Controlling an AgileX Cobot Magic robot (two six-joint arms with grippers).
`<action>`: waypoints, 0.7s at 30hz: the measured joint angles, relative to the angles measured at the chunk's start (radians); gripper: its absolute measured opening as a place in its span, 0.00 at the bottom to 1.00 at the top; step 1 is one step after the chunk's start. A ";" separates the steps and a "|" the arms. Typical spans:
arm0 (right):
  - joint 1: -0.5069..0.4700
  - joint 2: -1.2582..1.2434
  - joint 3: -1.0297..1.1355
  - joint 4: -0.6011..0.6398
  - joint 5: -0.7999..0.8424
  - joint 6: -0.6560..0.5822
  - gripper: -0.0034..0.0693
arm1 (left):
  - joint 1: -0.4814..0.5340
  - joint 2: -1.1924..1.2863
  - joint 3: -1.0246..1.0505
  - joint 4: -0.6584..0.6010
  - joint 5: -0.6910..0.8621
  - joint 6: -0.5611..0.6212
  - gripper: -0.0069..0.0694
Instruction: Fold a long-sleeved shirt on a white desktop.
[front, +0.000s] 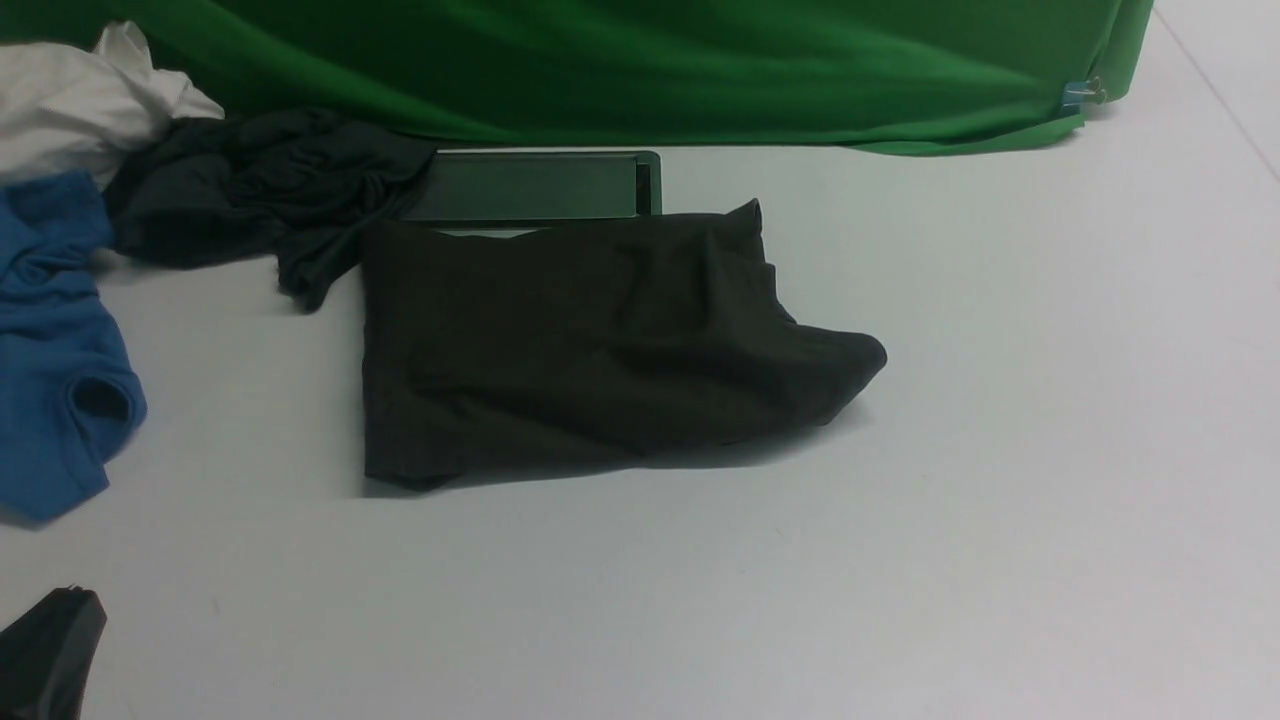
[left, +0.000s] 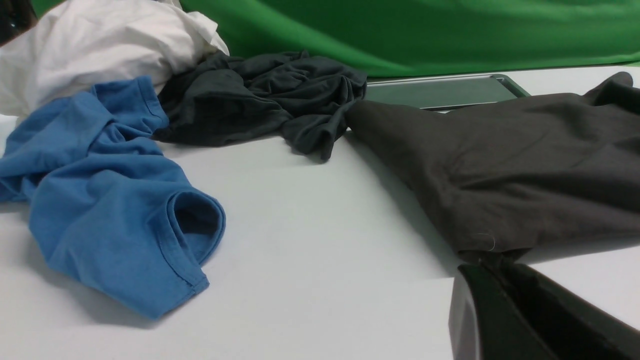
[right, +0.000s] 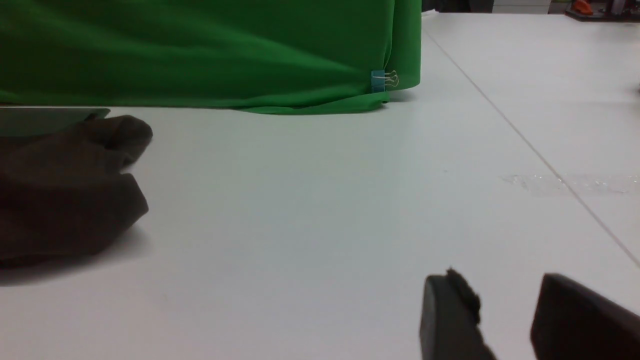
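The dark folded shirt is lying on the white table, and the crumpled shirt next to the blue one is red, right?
Not red. The crumpled garment beside the blue garment is dark grey-green, as the front view shows. The long-sleeved shirt does lie folded on the white desktop.

Layout of garments on the desktop

The long-sleeved shirt (front: 590, 350) lies folded at the centre of the white desktop (front: 1000, 500). Its far edge overlaps a flat tray (front: 530, 186), which lies in front of the cloth backdrop (front: 650, 60). A crumpled garment (front: 260, 190) lies at the shirt's far left, with two more garments (front: 50, 350) (front: 70, 100) further left.
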 joint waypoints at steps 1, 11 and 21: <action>0.000 0.000 0.000 0.000 0.000 0.000 0.38 | 0.000 0.000 0.000 0.000 0.000 0.000 0.12; 0.000 0.000 0.000 0.000 0.000 0.000 0.38 | 0.000 0.000 0.000 0.000 0.000 0.001 0.12; 0.000 0.000 0.000 0.000 0.000 0.000 0.38 | 0.000 0.000 0.000 0.000 0.000 0.001 0.12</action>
